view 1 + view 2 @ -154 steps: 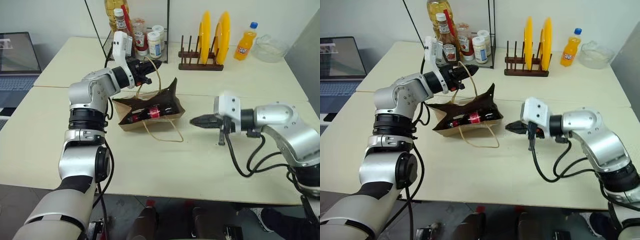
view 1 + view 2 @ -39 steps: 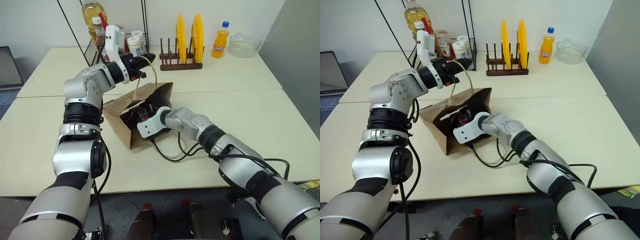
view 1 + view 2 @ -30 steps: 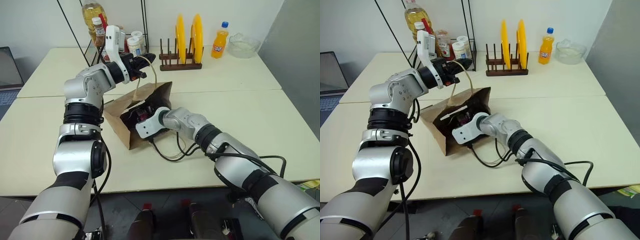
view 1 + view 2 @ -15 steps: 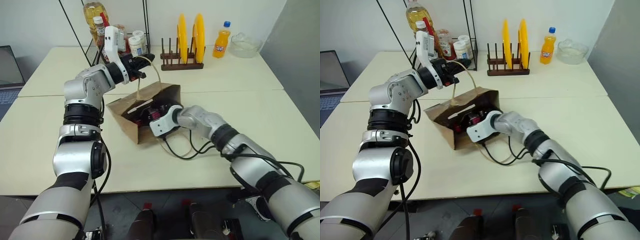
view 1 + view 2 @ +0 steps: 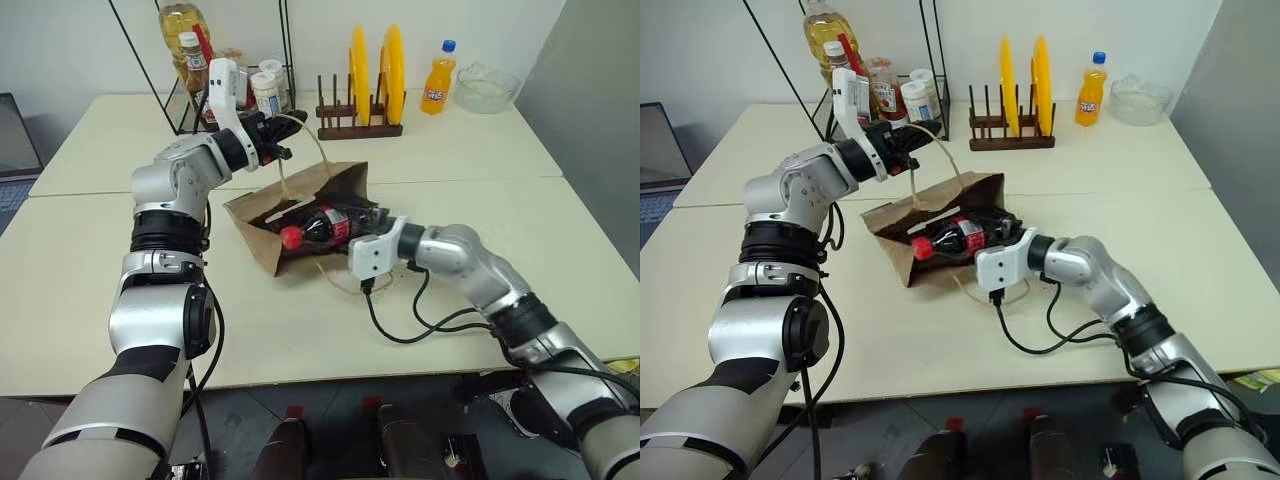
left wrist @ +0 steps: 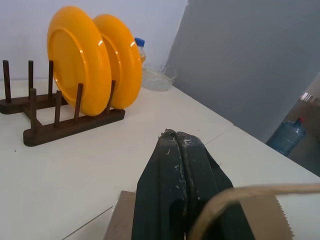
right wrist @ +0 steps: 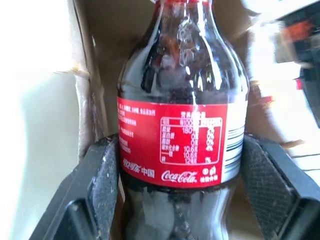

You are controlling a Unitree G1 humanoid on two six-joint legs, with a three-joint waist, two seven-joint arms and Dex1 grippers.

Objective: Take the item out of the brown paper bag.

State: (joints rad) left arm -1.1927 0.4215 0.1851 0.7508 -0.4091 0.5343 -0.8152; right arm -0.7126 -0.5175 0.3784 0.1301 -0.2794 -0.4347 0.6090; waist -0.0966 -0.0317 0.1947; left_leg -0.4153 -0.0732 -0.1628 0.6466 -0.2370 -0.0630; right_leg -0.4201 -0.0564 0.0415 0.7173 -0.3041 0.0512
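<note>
Right now the right pincer [image 5: 1005, 240] is gripping the cola bottle [image 5: 958, 238] around its lower body, one black finger [image 7: 102, 187] pressing on each side of the red label. That bottle is lying on its side near the middle of the frame, its red cap [image 5: 290, 237] pointing toward the lower left, its front half still within the open mouth of the brown paper bag [image 5: 262, 228]. The bag itself is lying on the pale table [image 5: 330, 330], mouth facing up.

Up and to the left of the bag, the left pincer [image 5: 281, 141] is clenching one of the thin tan cord handles [image 5: 303, 145], holding it raised above the bag; from the wrist, the two fingers are pressing tight together with the cord [image 6: 240, 195] looping beside them.

Toward the top of the frame, two yellow plates [image 5: 372, 62] are standing upright in a wooden rack [image 5: 358, 128], with an orange soda bottle [image 5: 436, 78] and a glass bowl [image 5: 486, 88] to their right. At the upper left, sauce and condiment bottles [image 5: 262, 85] are crowding together inside a black wire stand.
</note>
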